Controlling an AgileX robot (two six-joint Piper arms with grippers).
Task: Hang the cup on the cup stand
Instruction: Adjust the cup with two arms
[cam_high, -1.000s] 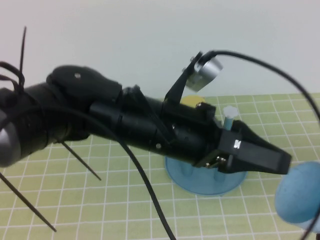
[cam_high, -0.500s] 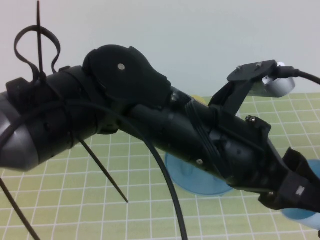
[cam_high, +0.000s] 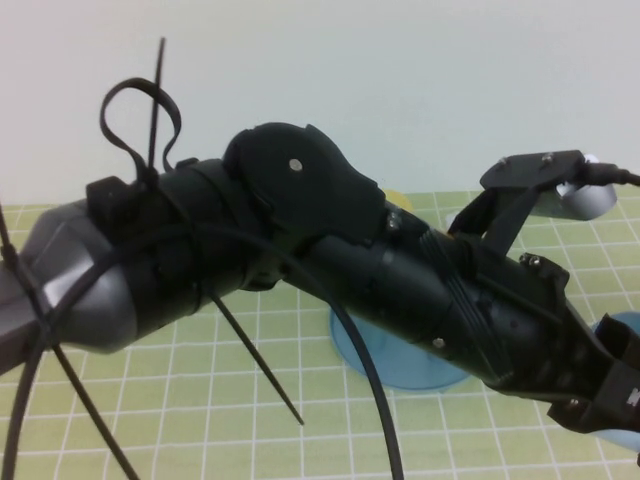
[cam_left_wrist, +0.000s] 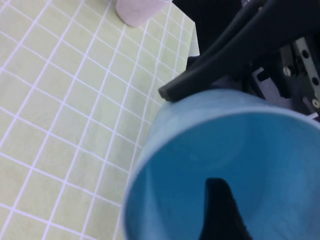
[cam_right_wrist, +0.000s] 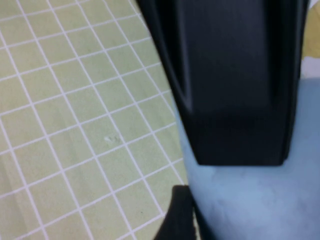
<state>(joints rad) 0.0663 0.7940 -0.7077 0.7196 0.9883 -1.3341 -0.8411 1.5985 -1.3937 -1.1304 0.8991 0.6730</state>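
The light blue cup (cam_high: 622, 326) shows only as a sliver at the far right, beside my left gripper (cam_high: 622, 372). In the left wrist view I look into the cup's open mouth (cam_left_wrist: 235, 150). One left finger (cam_left_wrist: 220, 215) is inside it and the jaws stand apart across the wall. My right gripper (cam_right_wrist: 250, 220) holds the cup (cam_right_wrist: 250, 200) from outside, with one finger (cam_right_wrist: 177, 215) against its side. The left gripper's outer finger (cam_right_wrist: 235, 75) lies over the cup. The blue cup stand's base (cam_high: 395, 365) sits mid-table behind the left arm, its pegs mostly hidden.
The left arm (cam_high: 330, 250) and its cables cross most of the high view. A yellow cup's edge (cam_high: 398, 201) peeks out behind the arm. A pink cup (cam_left_wrist: 137, 10) stands on the green gridded mat (cam_left_wrist: 65, 115).
The left arm has swung right and down, bringing its gripper onto the cup at the right edge. Its jaws, shut a second ago, now stand apart.
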